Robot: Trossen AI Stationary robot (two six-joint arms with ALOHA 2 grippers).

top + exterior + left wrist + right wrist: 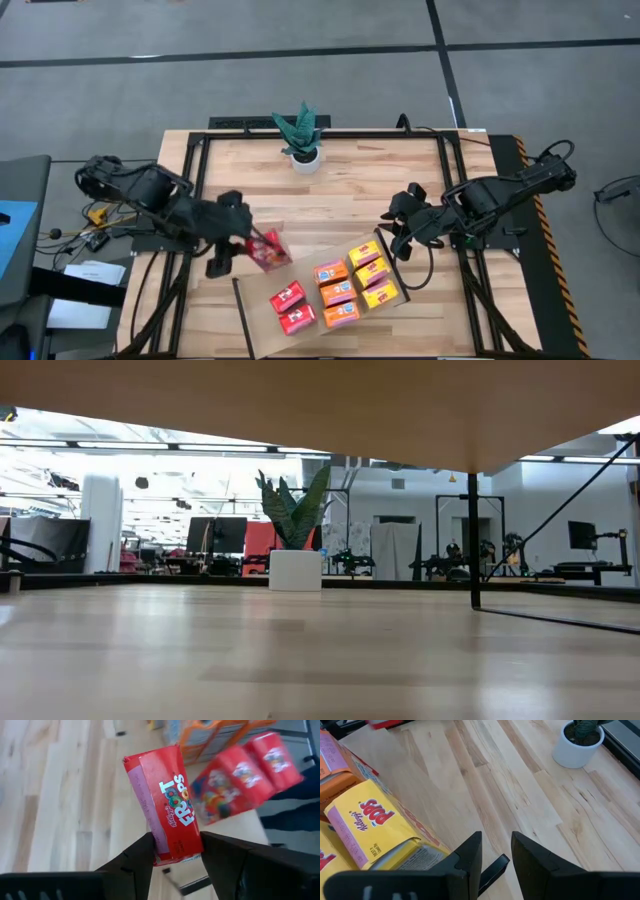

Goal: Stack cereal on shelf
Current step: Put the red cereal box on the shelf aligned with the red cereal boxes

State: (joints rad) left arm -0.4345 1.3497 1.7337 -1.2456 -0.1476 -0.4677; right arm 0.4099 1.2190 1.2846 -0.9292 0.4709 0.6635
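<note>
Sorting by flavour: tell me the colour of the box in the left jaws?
Red cereal box, clearest in the left wrist view.

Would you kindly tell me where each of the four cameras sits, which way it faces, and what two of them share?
High view: overhead, looking straight down on the table, both arms and the shelf.
Low view: at tabletop height, facing level across to the potted plant; no arm shows.
Left wrist view: on the left arm, past the left gripper, jaws shut on a red Froot Loops box.
Right wrist view: on the right arm, past the right gripper, toward a yellow Pops box.
Shared: the high and right wrist views both show the plant.
</note>
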